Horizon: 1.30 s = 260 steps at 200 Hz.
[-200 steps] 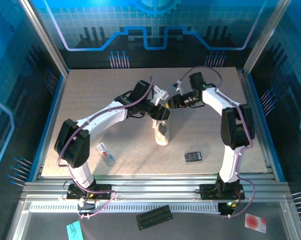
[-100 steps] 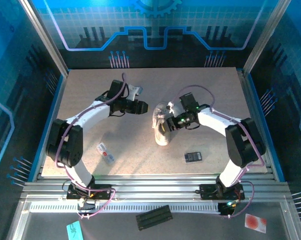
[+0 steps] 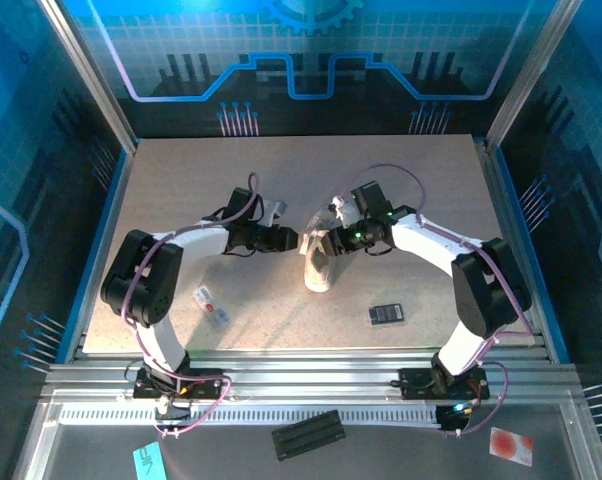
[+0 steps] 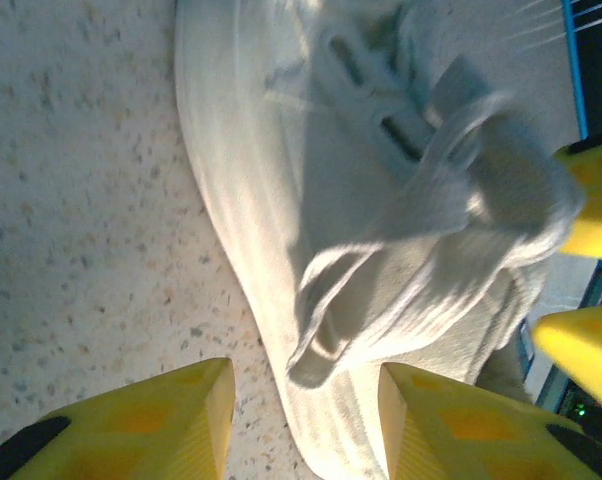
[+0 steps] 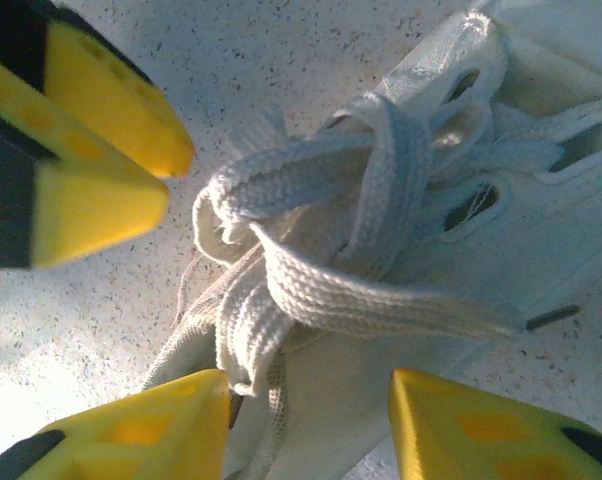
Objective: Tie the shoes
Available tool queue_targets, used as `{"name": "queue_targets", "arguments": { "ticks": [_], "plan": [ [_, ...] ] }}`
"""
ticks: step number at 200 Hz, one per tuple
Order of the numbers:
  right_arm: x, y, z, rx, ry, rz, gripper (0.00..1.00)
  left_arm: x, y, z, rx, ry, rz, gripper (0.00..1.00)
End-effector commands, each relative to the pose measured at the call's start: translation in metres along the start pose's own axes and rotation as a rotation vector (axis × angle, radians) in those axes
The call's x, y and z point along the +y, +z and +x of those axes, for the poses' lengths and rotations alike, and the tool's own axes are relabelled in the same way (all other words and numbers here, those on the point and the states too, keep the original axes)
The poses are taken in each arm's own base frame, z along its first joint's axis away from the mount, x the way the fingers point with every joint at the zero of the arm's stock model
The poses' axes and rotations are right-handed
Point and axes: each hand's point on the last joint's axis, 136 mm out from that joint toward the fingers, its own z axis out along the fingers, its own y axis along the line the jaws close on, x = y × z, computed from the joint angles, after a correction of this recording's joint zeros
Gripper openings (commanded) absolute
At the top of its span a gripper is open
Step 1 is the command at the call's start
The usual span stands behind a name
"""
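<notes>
- One cream sneaker [image 3: 319,265] lies central on the bench [image 3: 181,180].
- Your left fingers [image 4: 151,420] and right fingers [image 5: 141,430], two pairs, flank the sneaker, both spread, clamping nothing.
- One black device [image 3: 386,313] sits to its near right, and one packet [image 3: 211,306] to its near left.

SITE: robot lab test cell | WALLS: glowing blue panels [image 3: 301,60] printed with circuit lines and a gear | FRAME: aluminium posts [image 3: 86,70], slotted rails [image 3: 311,385] | BENCH: speckled tabletop [image 3: 181,180] | RIG: 2 white cabled machines, left arm [image 3: 196,237] and right arm [image 3: 431,228], bolted at the near edge
</notes>
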Motion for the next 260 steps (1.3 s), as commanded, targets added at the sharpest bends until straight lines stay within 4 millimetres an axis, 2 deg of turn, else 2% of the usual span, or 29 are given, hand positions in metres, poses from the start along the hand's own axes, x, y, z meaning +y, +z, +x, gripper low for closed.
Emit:
{"name": "queue_targets", "arguments": {
  "ticks": [1, 31, 68, 113, 143, 169, 210, 243, 260],
  "plan": [
    [0.017, -0.01, -0.012, -0.031, -0.001, 0.007, 0.44, -0.014, -0.005, 0.0, -0.046, 0.052, -0.029, 0.42],
    [0.018, 0.003, -0.011, 0.006, 0.024, 0.032, 0.43, -0.024, -0.007, 0.015, -0.036, 0.093, -0.055, 0.42],
    [0.017, 0.009, -0.014, 0.024, 0.045, 0.038, 0.36, -0.034, -0.005, 0.03, -0.023, 0.115, -0.046, 0.42],
    [0.011, 0.012, -0.009, 0.057, 0.052, 0.083, 0.28, -0.044, 0.003, 0.035, -0.008, 0.141, -0.029, 0.42],
    [0.008, 0.009, -0.011, 0.064, 0.032, 0.1, 0.14, -0.047, 0.006, 0.036, -0.002, 0.145, -0.021, 0.42],
    [0.01, 0.0, -0.018, 0.062, -0.015, 0.109, 0.08, -0.048, 0.004, 0.037, -0.003, 0.15, -0.019, 0.42],
    [0.003, -0.008, -0.013, 0.134, -0.124, 0.131, 0.08, -0.049, -0.001, 0.039, -0.005, 0.16, -0.025, 0.42],
    [-0.02, -0.002, 0.002, 0.21, -0.22, 0.209, 0.09, -0.051, -0.003, 0.038, -0.007, 0.166, -0.026, 0.43],
    [-0.034, 0.001, 0.006, 0.225, -0.243, 0.251, 0.16, -0.053, -0.006, 0.036, -0.011, 0.172, -0.026, 0.43]
  ]
}}
